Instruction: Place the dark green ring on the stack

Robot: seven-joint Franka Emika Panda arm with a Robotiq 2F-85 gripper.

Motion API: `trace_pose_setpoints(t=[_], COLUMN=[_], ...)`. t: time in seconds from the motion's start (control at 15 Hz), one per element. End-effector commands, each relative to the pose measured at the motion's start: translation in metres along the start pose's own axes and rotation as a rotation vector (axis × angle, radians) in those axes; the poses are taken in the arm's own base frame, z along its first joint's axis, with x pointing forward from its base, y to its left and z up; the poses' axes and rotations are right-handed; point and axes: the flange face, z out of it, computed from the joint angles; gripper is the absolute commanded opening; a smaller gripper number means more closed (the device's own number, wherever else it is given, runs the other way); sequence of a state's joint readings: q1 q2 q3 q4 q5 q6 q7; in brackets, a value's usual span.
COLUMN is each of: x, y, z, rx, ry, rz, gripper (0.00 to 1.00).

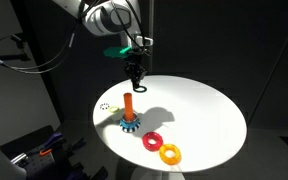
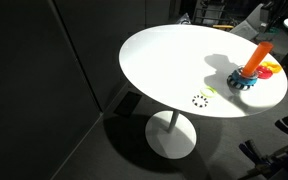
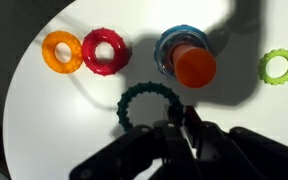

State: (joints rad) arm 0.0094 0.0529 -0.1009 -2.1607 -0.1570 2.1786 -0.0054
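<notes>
The dark green ring [image 3: 122, 108] is pinched at its right edge by my gripper [image 3: 174, 118], which is shut on it. In the wrist view it hangs above the white table, just short of the stack [image 3: 195, 67], an orange peg on a blue toothed base. In an exterior view my gripper [image 1: 136, 76] hovers above and slightly behind the stack [image 1: 128, 106]. The stack also shows in an exterior view [image 2: 256, 62] near the table's right edge; the gripper is not clear there.
A red ring [image 3: 89, 52] and a yellow ring [image 3: 48, 52] lie side by side on the round white table [image 1: 194, 110], near its front edge [image 1: 148, 141]. A small light green toothed ring [image 3: 277, 66] lies beyond the stack. Dark surroundings drop off around the table.
</notes>
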Motion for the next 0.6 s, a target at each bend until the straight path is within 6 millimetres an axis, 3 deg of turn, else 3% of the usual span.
trace_pose_setpoints(t=[0.0, 0.53], x=[-0.024, -0.046], y=[-0.002, -0.023], z=[-0.007, 0.003], rx=[0.009, 0.02], ry=[0.003, 0.02], rz=[-0.065, -0.155], gripper=[0.05, 0.05])
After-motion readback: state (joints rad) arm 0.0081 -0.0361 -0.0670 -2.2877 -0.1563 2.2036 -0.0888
